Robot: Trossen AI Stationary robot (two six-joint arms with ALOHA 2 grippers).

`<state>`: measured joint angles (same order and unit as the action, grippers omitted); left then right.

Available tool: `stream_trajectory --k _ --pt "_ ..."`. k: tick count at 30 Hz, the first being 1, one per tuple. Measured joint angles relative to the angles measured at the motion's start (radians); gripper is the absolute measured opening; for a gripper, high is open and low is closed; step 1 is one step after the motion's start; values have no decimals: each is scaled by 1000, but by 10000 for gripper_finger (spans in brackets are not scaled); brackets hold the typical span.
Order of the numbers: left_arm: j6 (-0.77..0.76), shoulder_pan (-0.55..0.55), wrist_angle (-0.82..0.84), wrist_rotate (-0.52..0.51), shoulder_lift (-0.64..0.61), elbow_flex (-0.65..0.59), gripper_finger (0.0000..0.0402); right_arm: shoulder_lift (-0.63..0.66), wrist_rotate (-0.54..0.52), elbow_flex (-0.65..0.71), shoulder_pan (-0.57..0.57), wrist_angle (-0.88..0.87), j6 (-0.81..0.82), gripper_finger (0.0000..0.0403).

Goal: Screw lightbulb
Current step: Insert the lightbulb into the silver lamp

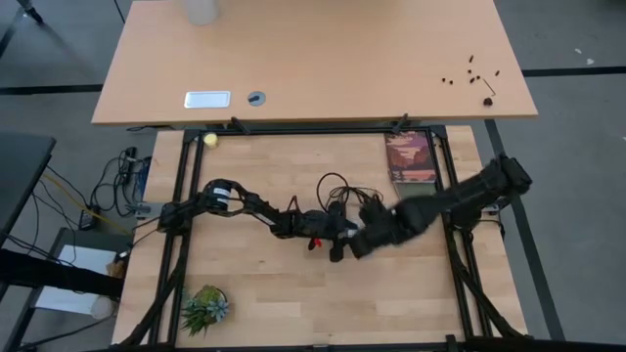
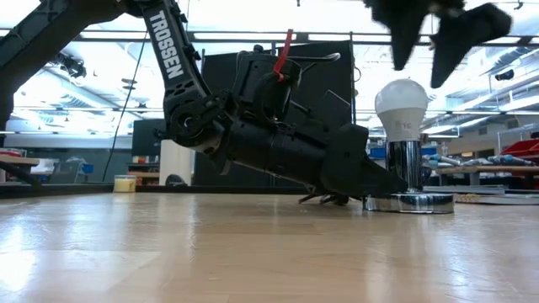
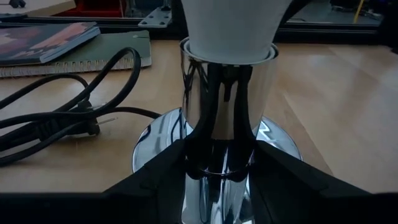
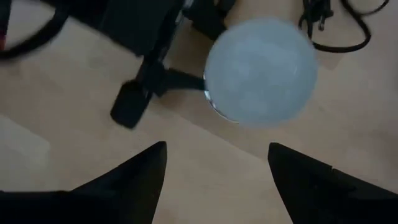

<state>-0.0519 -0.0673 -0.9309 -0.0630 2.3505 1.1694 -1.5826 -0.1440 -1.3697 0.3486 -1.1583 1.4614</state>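
Standing upright near the middle of the bench, the lightbulb [image 2: 401, 107] sits in a shiny chrome socket [image 2: 405, 164] whose round base disc [image 2: 409, 203] rests flat on the wooden bench [image 2: 253, 252]. The white bulb is at the top, with the narrower chrome column below it.

The left end effector [image 3: 217, 177] lies low on the bench, its arm stretched across from the left side. Its two dark fingers [image 3: 155, 180] are partly open and closed around the lower part of the chrome socket, one on each side, holding it just above the base disc.

The right end effector [image 4: 217, 180] hangs in the air directly above the lightbulb, pointing down at it. Its fingers [image 2: 402, 34] are spread wide, well clear of the bulb's dome and holding nothing.

A black cord [image 3: 56, 118] loops over the bench just beside the socket, towards the far edge. Near the far right corner lies a book [image 1: 410, 156] on a green notebook [image 3: 93, 59]. A small yellow tub [image 1: 209, 140] sits at the far left corner, and a small green plant [image 1: 205, 307] stands near the near left corner.
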Motion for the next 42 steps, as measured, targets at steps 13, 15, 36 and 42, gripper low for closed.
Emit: stream_trajectory --k 13,15,36,42 --pt "26 -1 -13 -15 0 -1 194 -2 -734 300 490 45 319 277" --pt "26 -1 -18 -16 0 -2 194 -2 -787 386 527 102 336 275" --pt "66 0 23 105 -2 0 194 -2 -1018 776 454 803 -188 266" --pt "70 0 23 110 -1 0 194 -3 -1013 776 416 1023 -445 259"
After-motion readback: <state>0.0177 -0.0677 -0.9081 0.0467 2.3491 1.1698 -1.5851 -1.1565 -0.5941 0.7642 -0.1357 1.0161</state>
